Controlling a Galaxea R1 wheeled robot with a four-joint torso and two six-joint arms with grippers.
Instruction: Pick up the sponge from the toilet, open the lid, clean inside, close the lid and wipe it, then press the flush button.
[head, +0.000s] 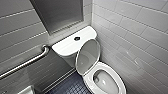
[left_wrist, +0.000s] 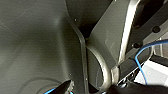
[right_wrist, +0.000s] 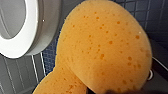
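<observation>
R end effector (right_wrist: 117, 92) is gripping the small orange porous sponge (right_wrist: 105, 47), closed on it, just beside the white ceramic toilet (head: 119, 79) bowl & above dark tiled floor (right_wrist: 140, 10), while the glossy white oval lid (head: 87, 56) is standing open, leaning against the tank (head: 66, 46) w/ its dark round flush button (head: 77, 38).

toilet (head: 66, 46): no readable text or brand mark
flush button (head: 77, 38): no readable sign or symbol
sponge (right_wrist: 105, 50): no readable print
</observation>
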